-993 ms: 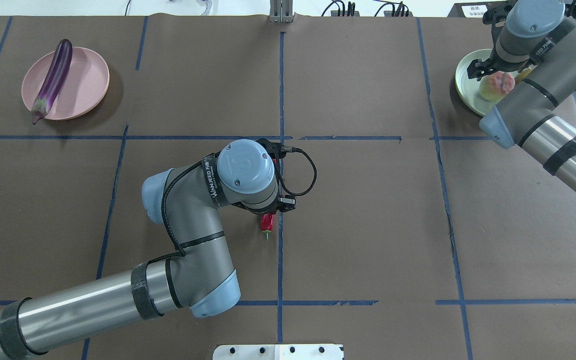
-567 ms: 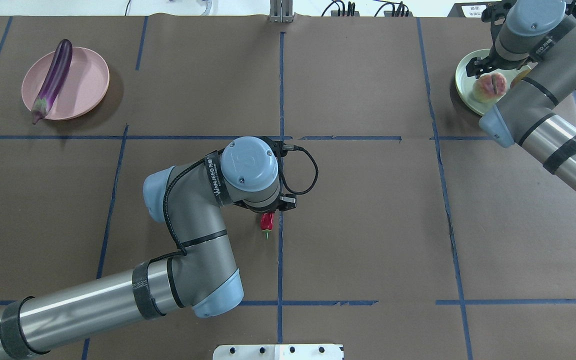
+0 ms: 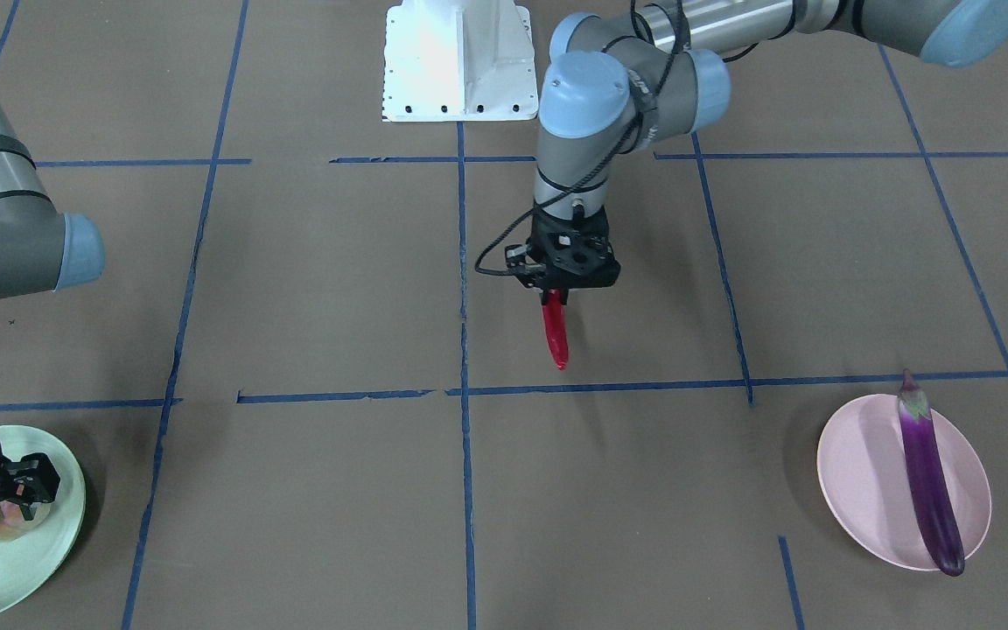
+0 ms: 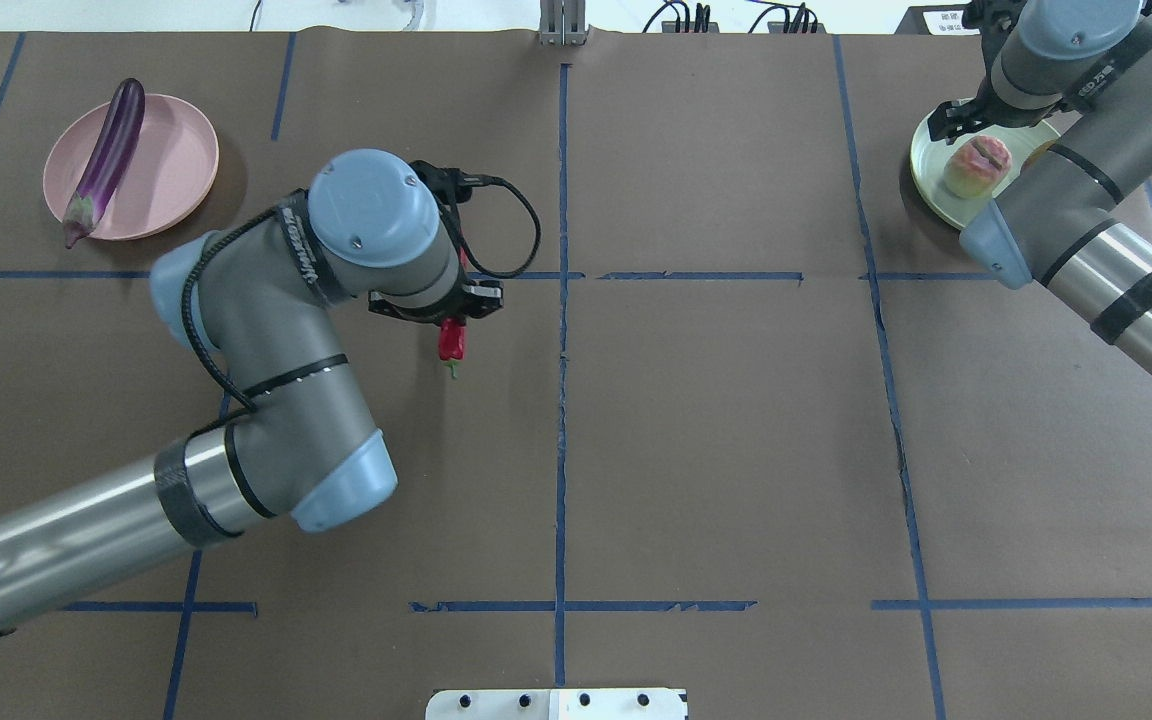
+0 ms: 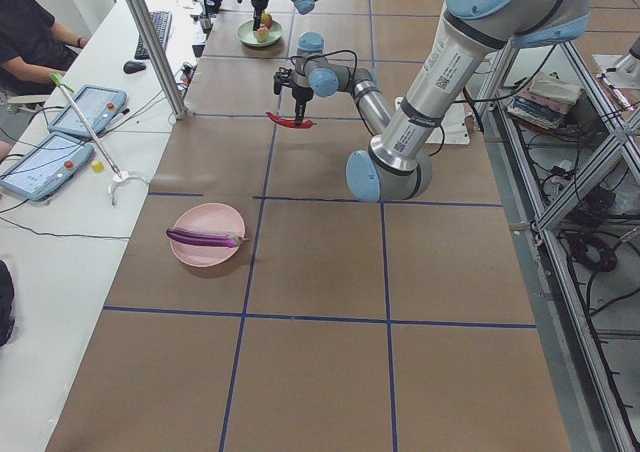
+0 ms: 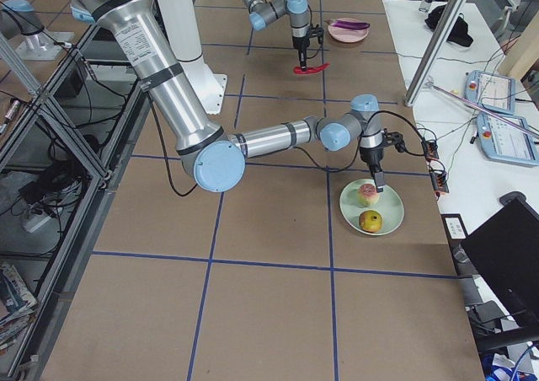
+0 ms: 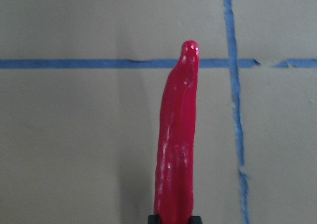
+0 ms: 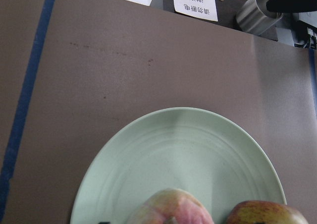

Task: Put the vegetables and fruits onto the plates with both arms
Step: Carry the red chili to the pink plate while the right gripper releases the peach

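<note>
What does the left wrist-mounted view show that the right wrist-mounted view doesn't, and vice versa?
Left wrist only: the red chili pepper, filling the frame's middle. Right wrist only: the green plate with the peach and the red-and-yellow fruit side by side at the frame's bottom, and a white label beyond the cover. Both: the brown table cover and blue tape lines.

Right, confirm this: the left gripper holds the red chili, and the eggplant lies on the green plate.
Not the green plate: the overhead view shows the eggplant lying on the pink plate. The left gripper does hold the chili.
</note>
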Robot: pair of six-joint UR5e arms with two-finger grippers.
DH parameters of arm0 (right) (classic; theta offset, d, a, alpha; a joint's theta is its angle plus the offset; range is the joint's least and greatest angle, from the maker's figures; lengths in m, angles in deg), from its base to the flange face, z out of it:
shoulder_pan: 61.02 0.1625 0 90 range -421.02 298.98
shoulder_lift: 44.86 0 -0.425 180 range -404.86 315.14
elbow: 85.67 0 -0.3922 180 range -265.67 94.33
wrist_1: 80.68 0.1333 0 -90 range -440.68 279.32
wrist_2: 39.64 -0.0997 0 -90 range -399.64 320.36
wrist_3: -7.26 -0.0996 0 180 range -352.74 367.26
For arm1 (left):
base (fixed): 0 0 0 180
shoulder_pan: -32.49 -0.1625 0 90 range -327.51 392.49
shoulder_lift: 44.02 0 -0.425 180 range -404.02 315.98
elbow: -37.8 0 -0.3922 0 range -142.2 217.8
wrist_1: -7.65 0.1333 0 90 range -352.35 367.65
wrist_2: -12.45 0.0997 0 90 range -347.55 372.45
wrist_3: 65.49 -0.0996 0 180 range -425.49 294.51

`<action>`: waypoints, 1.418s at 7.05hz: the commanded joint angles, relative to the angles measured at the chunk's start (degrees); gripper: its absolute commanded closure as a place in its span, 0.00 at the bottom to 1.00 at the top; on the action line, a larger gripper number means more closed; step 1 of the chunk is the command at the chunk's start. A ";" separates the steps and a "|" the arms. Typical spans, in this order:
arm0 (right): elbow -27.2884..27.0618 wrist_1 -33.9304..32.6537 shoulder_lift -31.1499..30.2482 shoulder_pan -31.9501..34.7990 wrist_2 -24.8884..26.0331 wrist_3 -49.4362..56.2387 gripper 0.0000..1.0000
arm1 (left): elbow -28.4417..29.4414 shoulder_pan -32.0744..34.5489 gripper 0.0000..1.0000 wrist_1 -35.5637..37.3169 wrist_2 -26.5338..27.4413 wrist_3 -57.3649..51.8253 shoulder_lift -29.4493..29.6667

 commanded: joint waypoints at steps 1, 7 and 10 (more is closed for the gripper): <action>-12.23 -0.85 -6.15 0.17 -4.69 -1.72 0.00 | 6.49 12.72 0.97 -0.27 -0.46 -9.57 -1.60; -27.16 -0.86 -16.65 -0.36 -8.86 -3.49 0.00 | 29.66 24.65 0.14 -15.57 -0.64 -30.41 -3.70; -31.97 -0.94 -20.58 -0.36 -16.65 -3.58 0.00 | 17.34 25.17 0.00 -15.57 -12.72 -30.61 -11.47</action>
